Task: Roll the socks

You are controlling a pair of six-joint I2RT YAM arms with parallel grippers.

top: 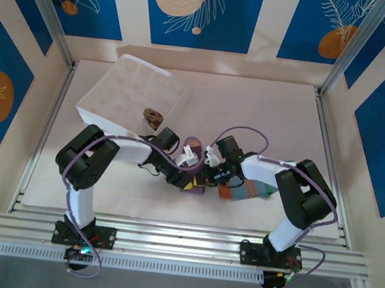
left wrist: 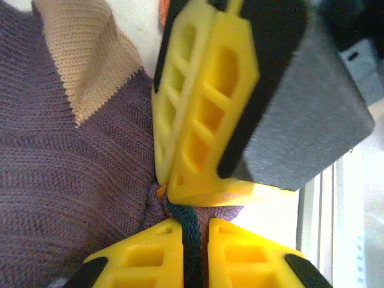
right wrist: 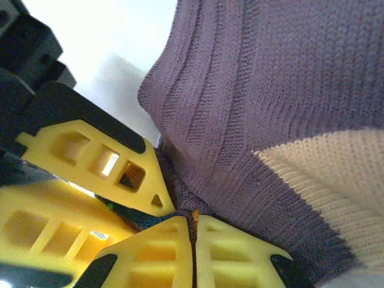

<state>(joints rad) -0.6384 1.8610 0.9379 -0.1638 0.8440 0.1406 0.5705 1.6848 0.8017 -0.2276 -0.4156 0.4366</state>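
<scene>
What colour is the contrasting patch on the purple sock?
It's a tan patch on the purple sock, plain knit; clearest in the right wrist view.

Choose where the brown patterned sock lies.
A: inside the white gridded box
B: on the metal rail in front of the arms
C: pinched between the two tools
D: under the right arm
A: the brown sock sits in a near compartment of the white gridded box.
</scene>
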